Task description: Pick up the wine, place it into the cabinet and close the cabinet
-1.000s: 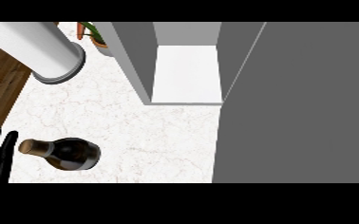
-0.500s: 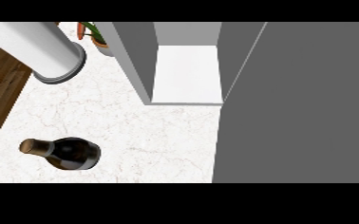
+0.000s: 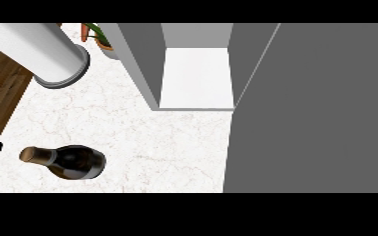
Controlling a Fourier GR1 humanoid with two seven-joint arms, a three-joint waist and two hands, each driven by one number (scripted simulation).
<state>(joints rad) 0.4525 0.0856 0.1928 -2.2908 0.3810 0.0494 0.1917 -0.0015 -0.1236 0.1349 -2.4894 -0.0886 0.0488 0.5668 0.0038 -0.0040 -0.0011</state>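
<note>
1. Sitting on the white marbled counter (image 3: 148, 140) near the lower left corner of the head view, the wine bottle (image 3: 70, 161) is well apart from the cabinet (image 3: 140, 65).
2. The bottle is dark, nearly black glass with a brownish sheen, a rounded shoulder and a short neck.
3. Its neck ends in a tan, cork-coloured top that points toward the view's left edge.
4. From this steep angle I cannot tell whether the bottle stands upright or lies on its side.
5. The cabinet is open, with grey walls and a bare white shelf (image 3: 196, 77) inside.
6. Its grey door (image 3: 303, 105) fills the right side of the view.
7. A white cylinder (image 3: 40, 50) with a grey ring at its foot stands on the counter at the upper left, and a potted plant (image 3: 100, 37) is just behind it, beside the cabinet wall.
8. Only a black tip of one hand shows at the left edge, so I cannot tell whether either one is open or closed, and nothing is touching the bottle.
</note>
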